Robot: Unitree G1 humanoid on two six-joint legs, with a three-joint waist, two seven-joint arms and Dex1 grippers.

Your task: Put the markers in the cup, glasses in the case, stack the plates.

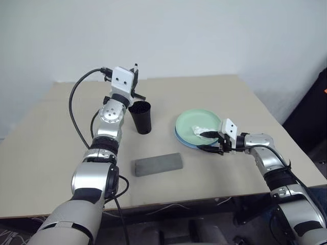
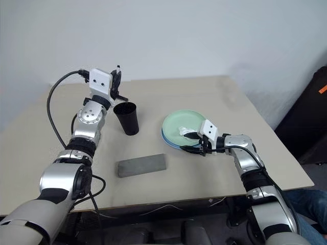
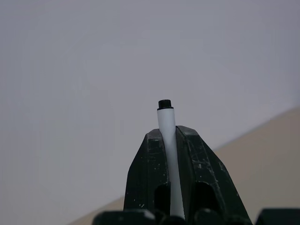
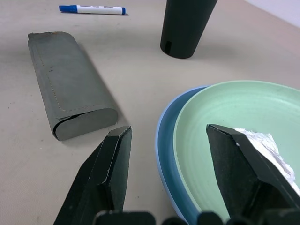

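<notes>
My left gripper (image 1: 135, 81) is raised just above and behind the black cup (image 1: 141, 117), shut on a white marker (image 3: 165, 117) with a dark end, which sticks up between its fingers. A blue-capped marker (image 4: 92, 9) lies on the table beyond the grey case (image 1: 158, 164). The case is shut and lies flat near the table's front. The mint green plate (image 1: 196, 120) rests on the light blue plate (image 4: 166, 140). My right gripper (image 4: 168, 129) is open and straddles their near rim, one finger outside and one over the green plate. The glasses are out of view.
A crumpled white tissue (image 1: 202, 130) lies on the green plate close to my right gripper's upper finger. The beige table (image 1: 230, 173) ends just in front of the case, and a white wall stands behind it.
</notes>
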